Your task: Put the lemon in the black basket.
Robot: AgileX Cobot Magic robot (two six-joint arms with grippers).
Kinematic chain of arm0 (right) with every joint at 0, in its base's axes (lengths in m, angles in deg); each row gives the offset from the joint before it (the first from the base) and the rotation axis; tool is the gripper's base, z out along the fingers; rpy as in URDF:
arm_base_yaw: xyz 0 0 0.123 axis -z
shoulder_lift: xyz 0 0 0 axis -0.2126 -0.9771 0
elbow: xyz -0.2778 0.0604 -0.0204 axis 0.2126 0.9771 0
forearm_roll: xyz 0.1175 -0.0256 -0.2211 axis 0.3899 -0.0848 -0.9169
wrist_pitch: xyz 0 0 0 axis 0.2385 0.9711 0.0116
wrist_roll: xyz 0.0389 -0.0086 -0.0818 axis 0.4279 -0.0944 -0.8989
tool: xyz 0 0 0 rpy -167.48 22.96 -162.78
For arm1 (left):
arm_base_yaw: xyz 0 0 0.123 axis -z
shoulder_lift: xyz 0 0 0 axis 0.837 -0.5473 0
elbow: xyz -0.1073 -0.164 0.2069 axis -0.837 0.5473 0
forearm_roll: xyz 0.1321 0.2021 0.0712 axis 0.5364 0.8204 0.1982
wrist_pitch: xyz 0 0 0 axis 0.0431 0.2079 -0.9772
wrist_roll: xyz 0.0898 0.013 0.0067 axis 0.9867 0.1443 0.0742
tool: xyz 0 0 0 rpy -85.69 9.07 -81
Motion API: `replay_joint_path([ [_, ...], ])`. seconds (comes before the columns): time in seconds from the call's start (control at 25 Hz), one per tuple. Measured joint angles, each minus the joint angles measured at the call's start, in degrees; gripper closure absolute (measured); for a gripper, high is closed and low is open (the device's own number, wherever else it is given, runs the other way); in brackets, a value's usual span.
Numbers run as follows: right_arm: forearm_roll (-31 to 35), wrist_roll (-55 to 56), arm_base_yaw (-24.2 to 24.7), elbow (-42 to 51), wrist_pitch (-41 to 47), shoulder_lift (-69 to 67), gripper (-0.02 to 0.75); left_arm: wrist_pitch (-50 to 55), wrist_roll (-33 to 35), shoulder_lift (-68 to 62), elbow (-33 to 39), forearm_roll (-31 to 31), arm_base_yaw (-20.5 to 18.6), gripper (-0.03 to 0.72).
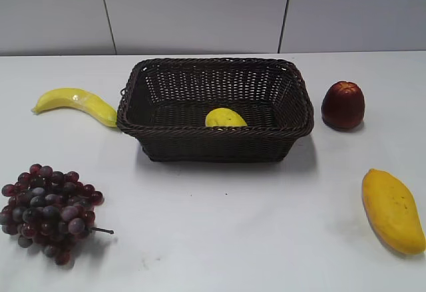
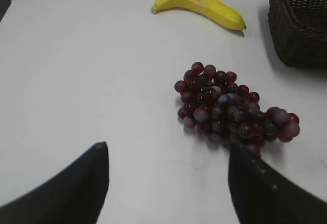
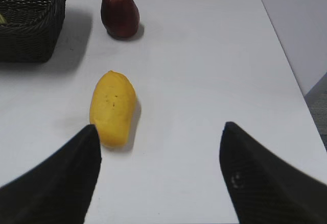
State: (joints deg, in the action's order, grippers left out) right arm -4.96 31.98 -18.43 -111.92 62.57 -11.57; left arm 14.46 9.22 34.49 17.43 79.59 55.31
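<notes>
The bright yellow lemon (image 1: 225, 118) lies inside the black basket (image 1: 216, 131), near its front wall; the front rim hides its lower part. The dark woven basket stands at the middle of the white table, and its corners show in the left wrist view (image 2: 301, 20) and the right wrist view (image 3: 30, 25). My left gripper (image 2: 167, 152) is open and empty above bare table beside the grapes. My right gripper (image 3: 159, 134) is open and empty above the table next to the mango. Neither gripper shows in the exterior view.
A banana (image 1: 76, 104) lies left of the basket. A bunch of dark red grapes (image 1: 48, 211) sits at the front left. A dark red fruit (image 1: 343, 105) stands right of the basket. An orange-yellow mango (image 1: 393, 209) lies at the front right.
</notes>
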Motion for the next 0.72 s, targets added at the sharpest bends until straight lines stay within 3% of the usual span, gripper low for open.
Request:
replay_joint_path([
  [0.72, 0.1, 0.0, 0.0, 0.0, 0.0, 0.0, 0.148, -0.3, 0.0, 4.4, 0.2, 0.1, 0.0, 0.135],
])
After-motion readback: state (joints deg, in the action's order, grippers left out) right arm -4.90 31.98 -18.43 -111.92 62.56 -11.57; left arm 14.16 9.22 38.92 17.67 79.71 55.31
